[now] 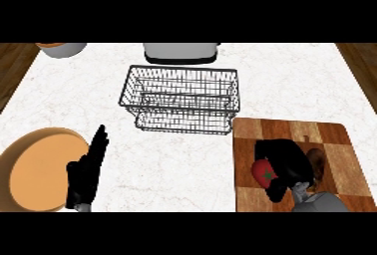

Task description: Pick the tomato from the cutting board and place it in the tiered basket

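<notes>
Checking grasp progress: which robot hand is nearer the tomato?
Right. The right robot hand curls round the tomato on the cutting board; the left robot hand rests far left.

A red round tomato (263,172) with a green star-shaped stem mark sits on a checkered brown wooden cutting board (331,144). A dark grey wire tiered basket (182,99) stands on white marbled counter (74,99), near a tan round plate (37,167).
</notes>
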You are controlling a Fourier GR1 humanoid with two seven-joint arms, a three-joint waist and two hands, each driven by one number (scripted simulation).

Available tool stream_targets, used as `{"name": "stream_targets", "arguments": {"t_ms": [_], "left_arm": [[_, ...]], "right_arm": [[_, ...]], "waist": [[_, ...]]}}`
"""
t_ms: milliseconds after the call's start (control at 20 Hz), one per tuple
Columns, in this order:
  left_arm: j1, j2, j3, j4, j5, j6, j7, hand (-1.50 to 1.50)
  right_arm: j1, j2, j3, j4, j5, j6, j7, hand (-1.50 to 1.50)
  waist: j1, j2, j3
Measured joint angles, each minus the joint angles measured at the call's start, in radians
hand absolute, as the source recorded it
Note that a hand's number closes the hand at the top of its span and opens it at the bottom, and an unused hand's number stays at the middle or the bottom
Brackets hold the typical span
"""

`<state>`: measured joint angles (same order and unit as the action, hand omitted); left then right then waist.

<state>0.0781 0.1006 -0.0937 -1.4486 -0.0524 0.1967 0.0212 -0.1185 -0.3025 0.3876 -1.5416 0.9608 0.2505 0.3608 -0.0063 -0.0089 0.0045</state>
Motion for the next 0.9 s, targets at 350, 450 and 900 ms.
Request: {"name": "stream_targets", "arguments": {"t_ms": [350,450,900], "left_arm": [[0.027,0.000,0.000,-0.027,-0.004,0.008,0.020,0.00],[0.035,-0.004,-0.001,-0.022,-0.007,0.012,0.005,0.00],[0.002,-0.004,0.006,-0.007,-0.007,0.005,0.023,0.00]], "right_arm": [[0.058,0.067,-0.121,-0.317,-0.163,0.012,0.070,1.50],[0.064,0.081,-0.166,-0.429,-0.215,0.021,0.100,1.50],[-0.130,0.047,-0.310,-0.778,-0.343,0.202,0.345,1.50]], "waist": [[-0.018,-0.003,-0.001],[-0.022,-0.004,-0.001],[-0.005,0.000,-0.001]]}}
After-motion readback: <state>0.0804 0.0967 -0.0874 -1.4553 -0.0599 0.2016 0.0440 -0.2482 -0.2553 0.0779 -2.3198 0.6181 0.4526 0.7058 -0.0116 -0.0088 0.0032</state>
